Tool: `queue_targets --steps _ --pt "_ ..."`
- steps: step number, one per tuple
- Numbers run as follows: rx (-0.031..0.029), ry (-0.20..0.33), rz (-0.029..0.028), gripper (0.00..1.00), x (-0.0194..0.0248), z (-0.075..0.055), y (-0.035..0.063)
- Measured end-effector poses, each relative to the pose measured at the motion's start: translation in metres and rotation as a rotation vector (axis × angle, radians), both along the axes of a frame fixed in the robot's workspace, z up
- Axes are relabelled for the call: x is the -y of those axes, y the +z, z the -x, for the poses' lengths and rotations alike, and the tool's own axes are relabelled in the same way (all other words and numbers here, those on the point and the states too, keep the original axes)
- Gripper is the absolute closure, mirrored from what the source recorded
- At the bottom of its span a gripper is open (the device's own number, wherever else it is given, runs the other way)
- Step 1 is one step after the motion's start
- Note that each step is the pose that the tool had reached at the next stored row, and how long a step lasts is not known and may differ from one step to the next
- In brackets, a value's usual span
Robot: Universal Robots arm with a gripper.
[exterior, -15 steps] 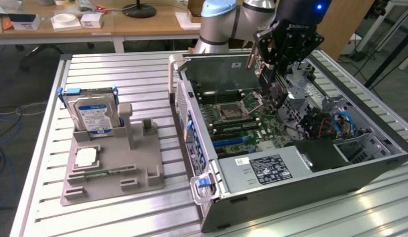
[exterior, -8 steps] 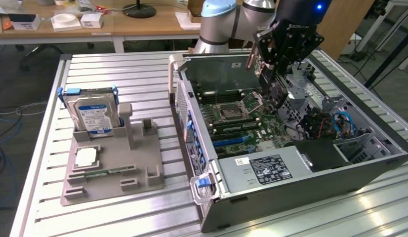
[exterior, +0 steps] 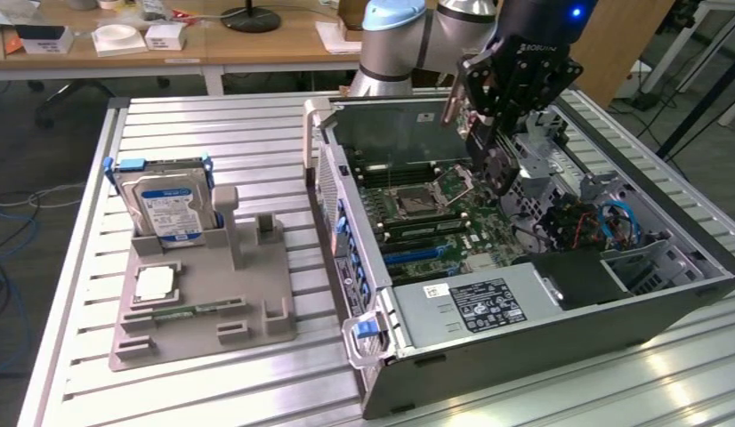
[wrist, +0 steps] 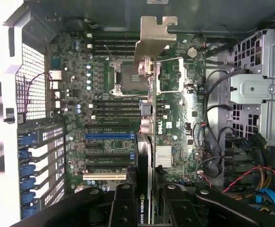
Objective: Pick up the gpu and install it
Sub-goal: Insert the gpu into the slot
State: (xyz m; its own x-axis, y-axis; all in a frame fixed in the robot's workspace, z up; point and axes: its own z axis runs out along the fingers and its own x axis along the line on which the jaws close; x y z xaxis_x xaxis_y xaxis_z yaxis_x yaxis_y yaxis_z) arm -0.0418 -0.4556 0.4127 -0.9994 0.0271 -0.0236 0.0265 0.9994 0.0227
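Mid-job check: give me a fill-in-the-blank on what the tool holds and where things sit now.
The tool is shut on the ____.
The gpu hangs inside the open computer case, over its green ____.
The gpu's end bracket is ____ in colour.
The hard drive stands to the exterior view's ____ of the case.
Missing: gpu; motherboard; silver; left.

A slatted aluminium table [exterior: 189, 133] takes up the foreground of the exterior view, with bright glare on its slats at the near corner on the exterior view's right. Behind it stands a long wooden desk [exterior: 272, 44] carrying small white boxes [exterior: 118, 37] and a round black stand base [exterior: 250, 20]. Grey floor [exterior: 41, 133] lies on the exterior view's left, with blue and white cables [exterior: 9, 213] loose on it. A brown wooden panel [exterior: 623, 40] stands far right.
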Motion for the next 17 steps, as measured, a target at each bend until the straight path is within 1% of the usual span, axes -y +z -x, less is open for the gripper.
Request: queue_targets --steps 17 --pt "0.0 0.067 0.0001 0.74 0.0 0.0 0.0"
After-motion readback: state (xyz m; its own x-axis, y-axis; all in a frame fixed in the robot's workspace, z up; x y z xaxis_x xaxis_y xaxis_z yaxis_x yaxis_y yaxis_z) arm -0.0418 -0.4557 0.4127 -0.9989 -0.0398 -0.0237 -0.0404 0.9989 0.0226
